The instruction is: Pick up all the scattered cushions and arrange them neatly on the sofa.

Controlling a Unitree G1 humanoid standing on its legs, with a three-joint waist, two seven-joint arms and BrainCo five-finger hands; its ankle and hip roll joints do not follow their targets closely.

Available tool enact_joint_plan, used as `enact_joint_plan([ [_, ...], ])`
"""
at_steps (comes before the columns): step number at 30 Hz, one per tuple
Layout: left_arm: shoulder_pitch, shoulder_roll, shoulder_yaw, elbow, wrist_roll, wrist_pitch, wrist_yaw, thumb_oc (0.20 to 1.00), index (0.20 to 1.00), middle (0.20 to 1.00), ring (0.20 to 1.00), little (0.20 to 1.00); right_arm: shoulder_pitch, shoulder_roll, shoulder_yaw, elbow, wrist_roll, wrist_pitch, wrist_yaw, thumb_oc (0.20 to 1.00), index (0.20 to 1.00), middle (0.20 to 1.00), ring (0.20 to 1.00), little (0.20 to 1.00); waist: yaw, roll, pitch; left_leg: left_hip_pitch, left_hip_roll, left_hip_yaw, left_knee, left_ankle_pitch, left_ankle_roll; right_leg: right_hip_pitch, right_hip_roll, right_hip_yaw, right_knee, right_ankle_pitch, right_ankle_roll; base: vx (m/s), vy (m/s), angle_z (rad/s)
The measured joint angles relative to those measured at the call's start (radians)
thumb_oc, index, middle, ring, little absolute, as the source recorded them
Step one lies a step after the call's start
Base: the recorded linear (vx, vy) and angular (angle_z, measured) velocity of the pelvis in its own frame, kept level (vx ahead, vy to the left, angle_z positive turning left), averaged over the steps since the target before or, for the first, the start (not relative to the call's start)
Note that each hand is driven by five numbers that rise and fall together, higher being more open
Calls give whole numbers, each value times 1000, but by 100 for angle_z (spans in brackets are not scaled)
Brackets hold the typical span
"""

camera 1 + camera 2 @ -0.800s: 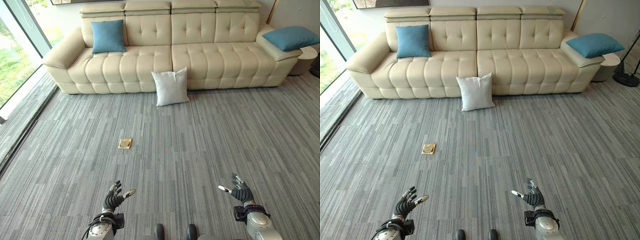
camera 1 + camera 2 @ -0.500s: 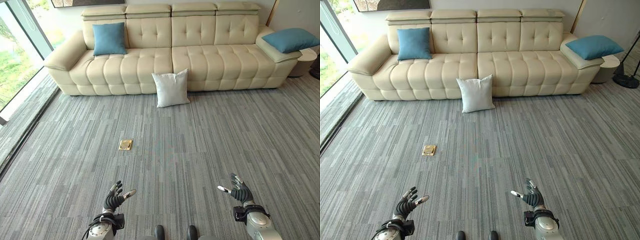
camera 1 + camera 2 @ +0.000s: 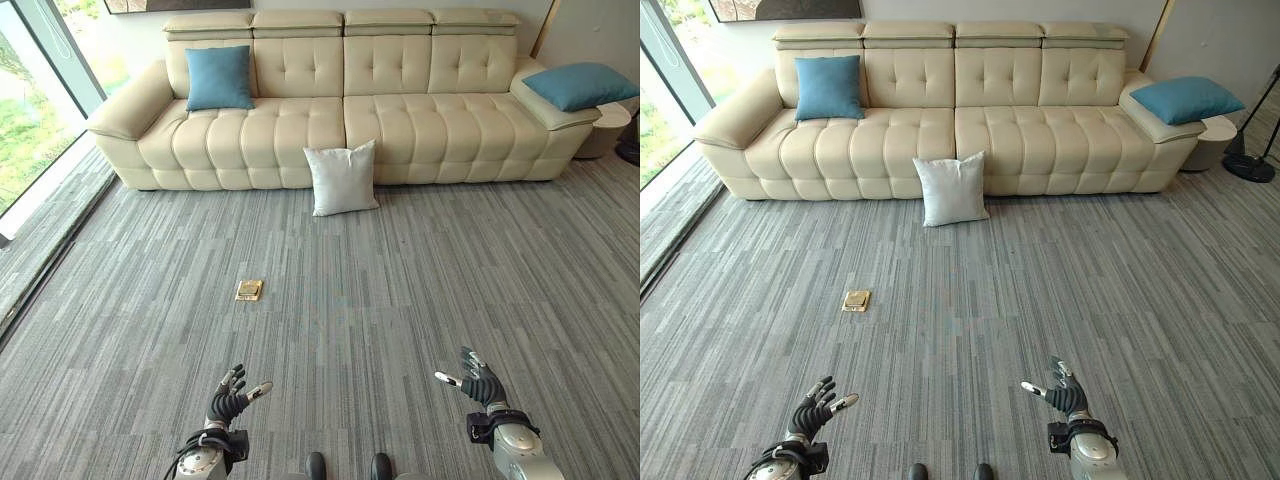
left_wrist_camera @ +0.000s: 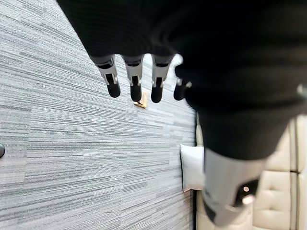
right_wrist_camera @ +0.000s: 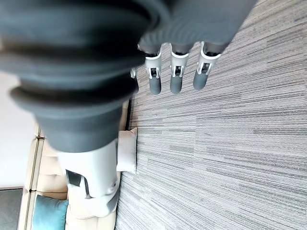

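Cushions lie in three places about the sofa (image 3: 420, 125): a white cushion (image 3: 342, 177) stands on the carpet (image 3: 420, 290), leaning against the sofa's front near its middle; one blue cushion (image 3: 218, 77) sits upright on the seat; another blue cushion (image 3: 578, 84) rests on the far armrest. Both the left hand (image 3: 233, 401) and right hand (image 3: 477, 381) hang released and empty, well short of the sofa. Soft and light, the white cushion should squash; pinching its upper edge or corners looks best.

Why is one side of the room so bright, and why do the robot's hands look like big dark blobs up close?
Left eye view: daylight pours through the window on the robot's left. Left wrist view: the left hand sits close, blurred and dark. Right wrist view: same for the right hand.
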Motion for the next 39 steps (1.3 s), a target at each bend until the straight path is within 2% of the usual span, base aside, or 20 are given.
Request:
enact_joint_plan([
  [11, 4, 0, 3, 0, 2, 6, 16, 1000, 1000, 1000, 1000, 1000, 6, -1, 1, 0, 0, 2, 2, 1000, 1000, 1000, 1000, 1000, 3, -3, 4, -33, 0, 2, 0, 0, 0, -35, -1, 0, 0, 0, 0, 18, 16, 0],
  [19, -4, 0, 5, 5, 5, 8, 31, 1000, 1000, 1000, 1000, 1000, -2, -3, 0, 1, -1, 3, 1, 1000, 1000, 1000, 1000, 1000, 6, -25, 21, -41, -8, 1, 0, -4, 11, -49, -8, -3, 14, -4, 6, 35, 106, 0],
  [22, -12, 1, 3, 18, 5, 10, 35, 1000, 1000, 1000, 1000, 1000, -19, -5, 0, 7, -1, 4, 1, 1000, 1000, 1000, 1000, 1000, 3, -8, 41, -53, -3, 0, 0, -9, 28, -113, -15, -16, 130, -38, 32, 57, 105, -1],
  [24, -38, 3, 1, 37, 5, 10, 38, 1000, 1000, 1000, 1000, 1000, -25, -6, 0, 19, -2, 13, 1, 1000, 1000, 1000, 1000, 1000, -1, 5, 68, -38, -4, -7, 0, -16, 41, -183, -22, -24, 294, -54, 37, 173, 60, 3],
  [25, -50, 7, 1, 44, 5, 10, 40, 1000, 1000, 1000, 1000, 1000, -32, -5, 1, 13, -2, 19, 2, 1000, 1000, 1000, 1000, 1000, -1, 12, 84, -29, -4, -18, 1, -18, 48, -261, -37, -27, 420, -114, 75, 124, -3, 15],
  [27, -51, 14, 3, 42, 5, 9, 42, 1000, 1000, 1000, 1000, 1000, -27, -5, 2, 8, -2, 21, 2, 1000, 1000, 1000, 1000, 1000, 0, 0, 91, -28, -10, -18, 0, -21, 53, -310, -71, -38, 394, -135, 82, 211, -33, 12],
  [28, -58, 15, 3, 42, 5, 9, 42, 1000, 1000, 1000, 1000, 1000, -28, -4, 2, 7, -2, 21, 2, 1000, 1000, 1000, 1000, 1000, -2, 4, 97, -27, -10, -22, 1, -24, 57, -333, -75, -54, 370, -134, 83, 245, -55, 0],
  [30, -57, 18, 1, 43, 5, 9, 43, 1000, 1000, 1000, 1000, 1000, -30, -4, 2, 3, -2, 21, 2, 1000, 1000, 1000, 1000, 1000, -5, -13, 103, -25, -5, -33, 5, -29, 61, -358, -85, -86, 278, -127, 84, 276, -94, 15],
  [33, -64, 18, 1, 45, 3, 9, 46, 1000, 1000, 1000, 1000, 1000, -31, -3, -1, 0, -8, 22, 1, 1000, 1000, 1000, 1000, 1000, -8, -29, 109, -19, -6, -49, 7, -36, 56, -361, -89, -112, 201, -103, 93, 260, -109, 26],
  [34, -72, 22, 0, 45, 3, 9, 46, 1000, 1000, 1000, 1000, 1000, -21, -2, -3, 1, -11, 21, -1, 1000, 1000, 1000, 1000, 1000, -27, -40, 104, -3, -8, -76, 4, -54, 29, -326, -88, -111, 164, -83, 81, 293, -129, 53],
  [35, -74, 22, 0, 45, 2, 9, 46, 1000, 1000, 1000, 1000, 1000, -16, -1, -5, 2, -11, 21, -1, 1000, 1000, 1000, 1000, 1000, -29, -41, 103, 12, -6, -83, 1, -64, 17, -308, -84, -107, 154, -65, 67, 381, -178, 47],
  [36, -74, 20, 0, 44, 2, 9, 46, 1000, 1000, 1000, 1000, 1000, -16, -1, -5, 4, -10, 21, -1, 1000, 1000, 1000, 1000, 1000, -30, -38, 103, 22, 0, -85, 0, -73, 12, -301, -79, -109, 151, -47, 60, 271, -146, 13],
  [37, -61, 6, 1, 39, 1, 8, 47, 1000, 1000, 1000, 1000, 1000, -10, 0, -4, 25, -7, 20, -1, 1000, 1000, 1000, 1000, 1000, -37, -7, 93, 57, 49, -89, 6, -109, -26, -259, -40, -137, 146, -34, 51, 339, -190, 16],
  [39, -47, 0, 1, 33, 1, 7, 45, 1000, 1000, 1000, 1000, 1000, 0, -4, -6, 23, 1, 17, -2, 1000, 1000, 1000, 1000, 1000, -44, 2, 73, 61, 79, -74, 67, -132, -60, -218, -12, -156, 118, 13, 27, 164, -108, 17],
])
